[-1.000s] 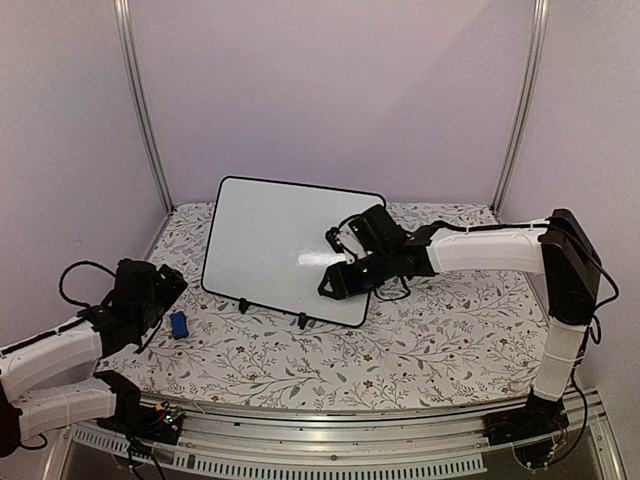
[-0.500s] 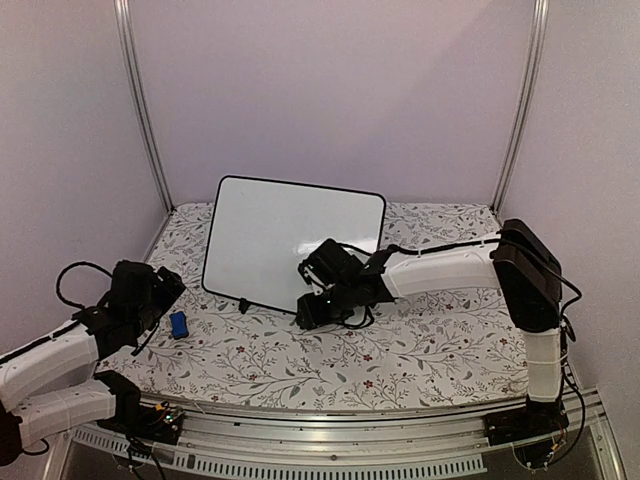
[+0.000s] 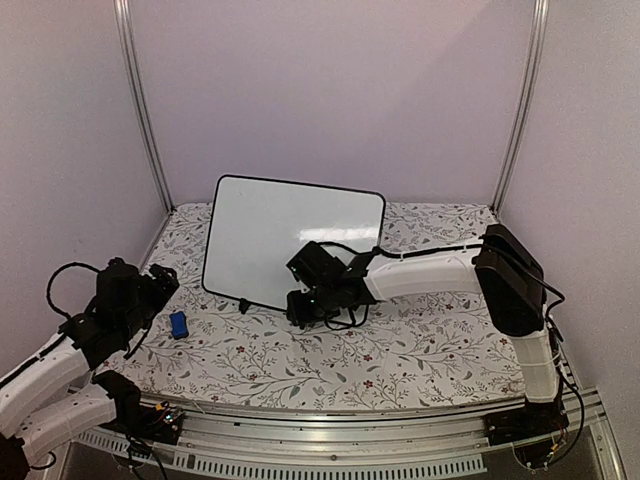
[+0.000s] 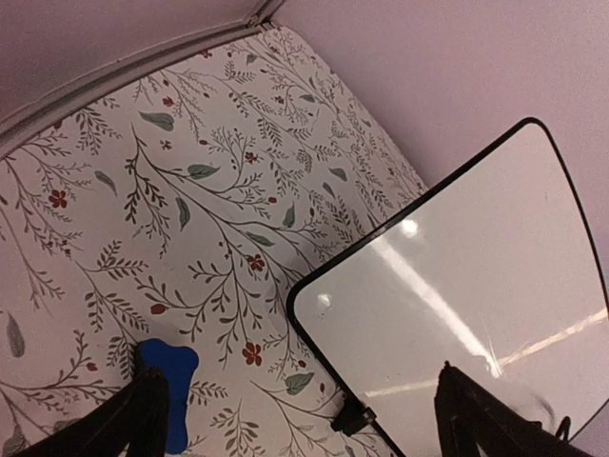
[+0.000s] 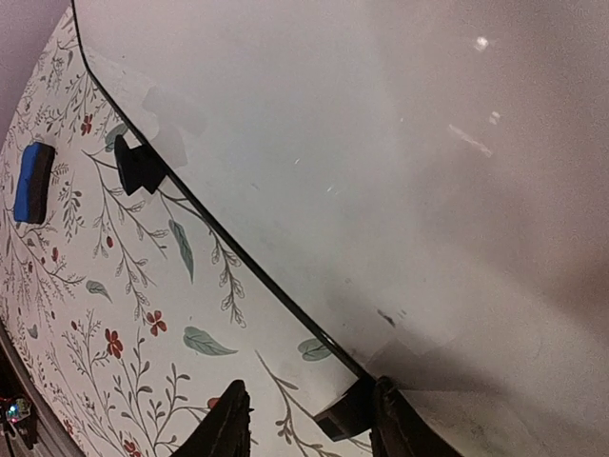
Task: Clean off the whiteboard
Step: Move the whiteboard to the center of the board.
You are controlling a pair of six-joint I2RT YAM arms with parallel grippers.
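The whiteboard [image 3: 290, 235] stood tilted on the floral table [image 3: 420, 340]. The right gripper [image 3: 303, 303] sat at its lower edge, jaws parted with a black foot [image 5: 344, 415] between them (apparently not clamped on it). The left gripper [image 3: 163, 282] hung wide open near the blue eraser [image 3: 179, 324].

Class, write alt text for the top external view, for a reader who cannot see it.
A whiteboard that looks blank stands on a floral table, with the right tool at its lower edge. The left tool hangs off to the left, near a small blue eraser lying on the table.
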